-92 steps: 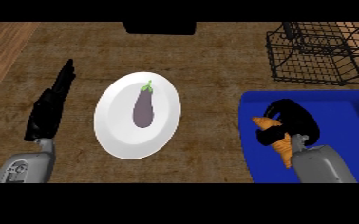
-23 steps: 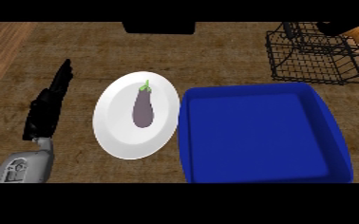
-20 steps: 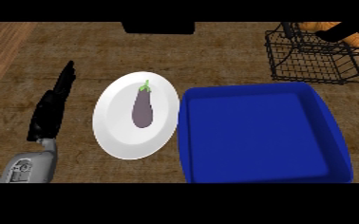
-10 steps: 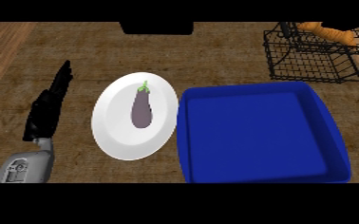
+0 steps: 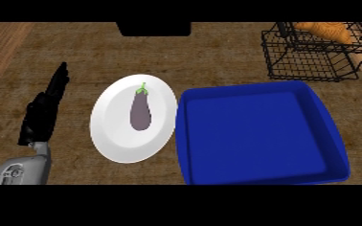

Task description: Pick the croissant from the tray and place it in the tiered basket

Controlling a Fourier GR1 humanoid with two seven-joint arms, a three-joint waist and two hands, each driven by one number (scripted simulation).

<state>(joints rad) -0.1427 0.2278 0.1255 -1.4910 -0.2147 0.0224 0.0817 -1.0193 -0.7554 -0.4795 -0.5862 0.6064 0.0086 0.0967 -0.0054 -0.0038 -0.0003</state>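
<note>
Croissant (image 5: 324,30) sat atop the tiered basket (image 5: 311,57), beyond the tray (image 5: 258,131); it could roll off. Left hand (image 5: 44,112) rested, fingers straight; right hand was out of sight.

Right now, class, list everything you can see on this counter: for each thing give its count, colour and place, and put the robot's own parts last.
croissant: one, golden brown, in the top of the tiered basket, far right.
tiered basket: one, black wire, far right corner.
tray: one, blue, near right, nothing in it.
plate: one, white, left of the tray.
eggplant: one, purple with green stem, on the plate.
dark box: one, black, far edge, centre.
counter: one, brown wood grain.
left hand: one, black, open, resting at the left edge.
right hand: not in view.
</note>
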